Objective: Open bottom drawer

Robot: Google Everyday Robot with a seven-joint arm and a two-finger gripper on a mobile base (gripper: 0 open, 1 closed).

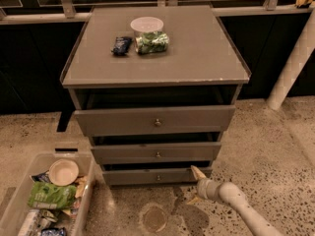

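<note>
The bottom drawer (133,177) is the lowest, narrowest grey front of the grey cabinet, with a small round metal knob (158,177) at its centre. It stands slightly out from the frame, like the two drawers above it. My gripper (195,186) is on a white arm that comes in from the lower right, low over the floor. Its upper fingertip (196,171) is at the top right corner of the bottom drawer front, to the right of the knob. The other fingertip (193,199) is lower, near the floor.
The cabinet top (197,53) holds a clear tub of greens (149,35) and a dark packet (121,45). A clear bin (12,209) with a bowl and snack bags stands on the speckled floor at lower left. A white post (293,65) rises at right.
</note>
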